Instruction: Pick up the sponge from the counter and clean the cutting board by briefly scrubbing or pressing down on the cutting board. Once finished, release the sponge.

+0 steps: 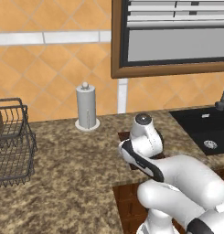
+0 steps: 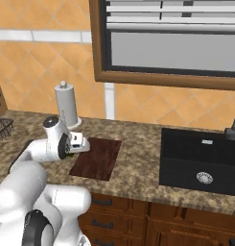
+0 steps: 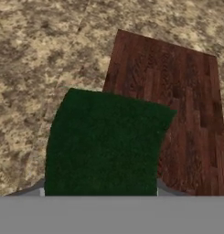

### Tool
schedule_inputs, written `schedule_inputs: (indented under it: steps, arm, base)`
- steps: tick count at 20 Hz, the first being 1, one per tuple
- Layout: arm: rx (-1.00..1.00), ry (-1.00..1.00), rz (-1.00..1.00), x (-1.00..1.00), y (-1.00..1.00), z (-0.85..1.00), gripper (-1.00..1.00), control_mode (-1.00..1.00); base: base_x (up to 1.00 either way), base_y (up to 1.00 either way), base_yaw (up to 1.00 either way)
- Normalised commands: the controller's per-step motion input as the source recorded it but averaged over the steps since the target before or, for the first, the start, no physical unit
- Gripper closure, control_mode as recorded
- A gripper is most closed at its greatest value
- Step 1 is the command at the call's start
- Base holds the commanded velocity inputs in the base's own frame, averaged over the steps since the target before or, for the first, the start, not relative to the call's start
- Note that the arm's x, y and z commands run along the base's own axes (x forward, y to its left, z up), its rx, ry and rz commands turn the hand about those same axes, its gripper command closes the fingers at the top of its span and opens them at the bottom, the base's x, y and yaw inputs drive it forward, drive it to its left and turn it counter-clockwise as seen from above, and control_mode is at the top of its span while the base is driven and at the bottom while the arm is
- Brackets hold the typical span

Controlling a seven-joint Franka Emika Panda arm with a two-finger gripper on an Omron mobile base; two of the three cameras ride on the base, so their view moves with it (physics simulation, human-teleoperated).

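In the right base view the cutting board lies on the tabletop at centre left. The sink sits to its right. The paper towel holder stands behind it, upper left. In the left base view a wire basket sits at the left edge. In the hand view the sponge overlaps the board's left edge.

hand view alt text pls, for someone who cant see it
A dark green sponge fills the lower middle of the frame, close to the camera, overlapping the left edge of a reddish-brown wood-grain cutting board. Speckled brown granite counter surrounds them on the left and top.
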Motion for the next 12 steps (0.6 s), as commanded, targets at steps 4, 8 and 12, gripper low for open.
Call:
schedule_inputs:
  steps: [4,8,12]
  arm:
    - [0.09,0.02,-0.02,0.18,-1.0,0.0,1.0,-1.0]
    - [0.21,0.03,0.0,0.23,-1.0,0.0,1.0,-1.0]
    - [0.27,0.0,0.0,0.22,-1.0,-0.01,1.0,-1.0]
  base:
    - [0.0,0.0,0.0]
    - [0.0,0.0,0.0]
    - [0.0,0.0,0.0]
